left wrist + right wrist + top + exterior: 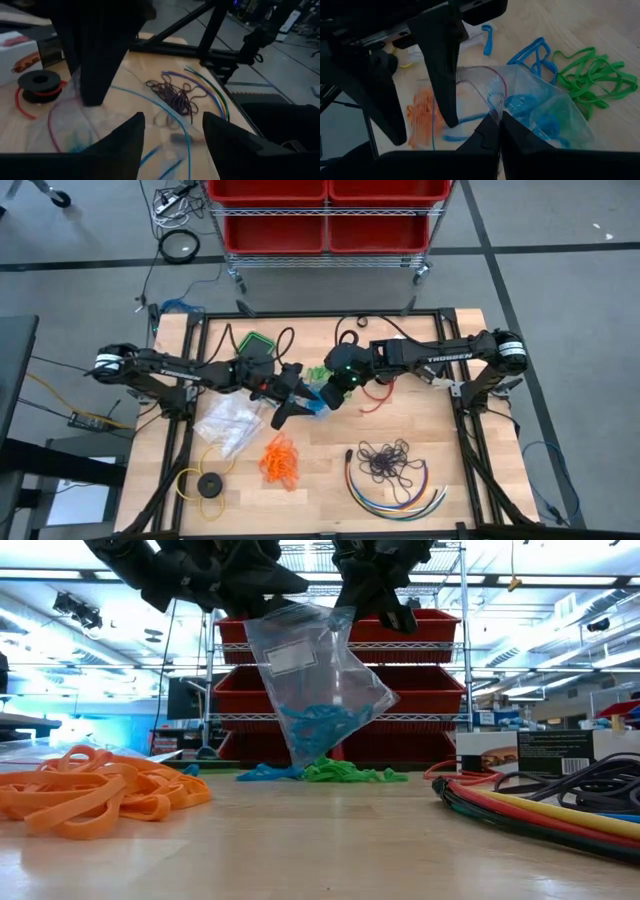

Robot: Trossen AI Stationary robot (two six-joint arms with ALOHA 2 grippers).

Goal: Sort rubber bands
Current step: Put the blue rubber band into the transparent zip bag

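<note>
While the right gripper (497, 131) pinches shut on a clear plastic bag (315, 680) of blue rubber bands (318, 730), held above the green rubber bands (345, 772) — the left gripper (172, 130) gapes beside it, holding nothing.

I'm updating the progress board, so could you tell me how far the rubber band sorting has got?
Partly done. Blue bands already sit inside the clear bag, which the right gripper pinches shut while the left gripper stands open beside it. Loose blue bands, the green bunch, orange bunch and purple bunch remain on the table.
</note>
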